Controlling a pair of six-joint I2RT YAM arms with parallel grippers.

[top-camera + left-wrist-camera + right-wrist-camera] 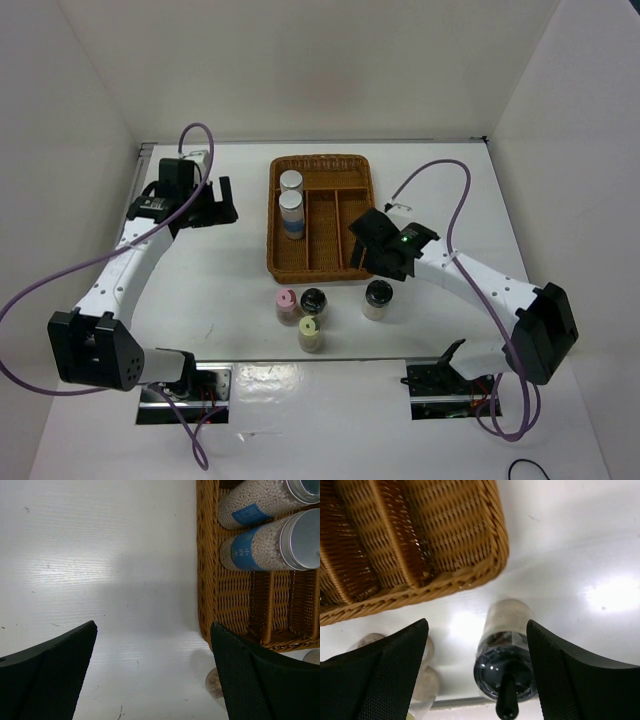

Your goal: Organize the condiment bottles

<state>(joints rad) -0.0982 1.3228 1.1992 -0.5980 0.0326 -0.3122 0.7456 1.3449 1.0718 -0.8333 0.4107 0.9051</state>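
Now right jaws apart above black-topped bottle, seemingly not touching.

The top camera is looking down from the near side over the whole bench. Both wrist cameras are looking down closely, each sharing a near corner of the basket; the right is also catching a black-topped bottle.

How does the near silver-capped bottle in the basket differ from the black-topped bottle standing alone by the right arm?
Cap: the silver-capped bottle has a metal lid, the black-topped bottle a dark one.
Label: blue on the first, none visible on the second.
Place: the first stands in the left compartment of the wicker basket, the second on the table just outside its near right corner.
Shared: both are small clear cylinders, apparently upright.
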